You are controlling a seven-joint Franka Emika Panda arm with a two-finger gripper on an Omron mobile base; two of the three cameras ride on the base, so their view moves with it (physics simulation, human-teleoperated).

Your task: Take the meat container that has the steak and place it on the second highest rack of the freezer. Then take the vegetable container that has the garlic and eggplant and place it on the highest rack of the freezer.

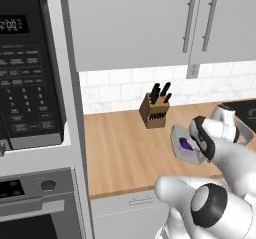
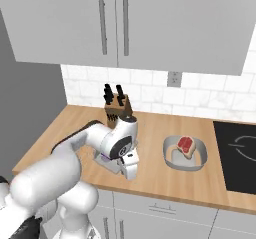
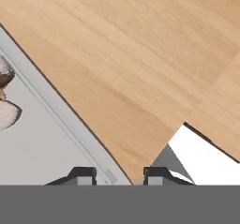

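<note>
The vegetable container [image 1: 176, 133] is a shallow grey tray on the wooden counter, with the dark-purple eggplant [image 1: 186, 144] in it. In the hand view its pale floor [image 3: 37, 148] lies at the left, and the garlic [image 3: 7, 113] shows at the left edge. My gripper [image 3: 119, 175] is low at this tray's edge, one fingertip [image 3: 82, 175] inside the rim and the other outside. The jaws are narrowed, with a small gap left on each side. The meat container [image 2: 172, 159] with the red steak [image 2: 186, 144] sits to the right, apart from the arm. The freezer is out of view.
A wooden knife block [image 1: 154, 112] stands by the tiled back wall behind the trays. A black cooktop [image 2: 240, 153] lies at the counter's right end. A black microwave [image 1: 25, 68] and oven stack rise to the left of the counter. Closed wall cabinets [image 2: 115, 23] hang above.
</note>
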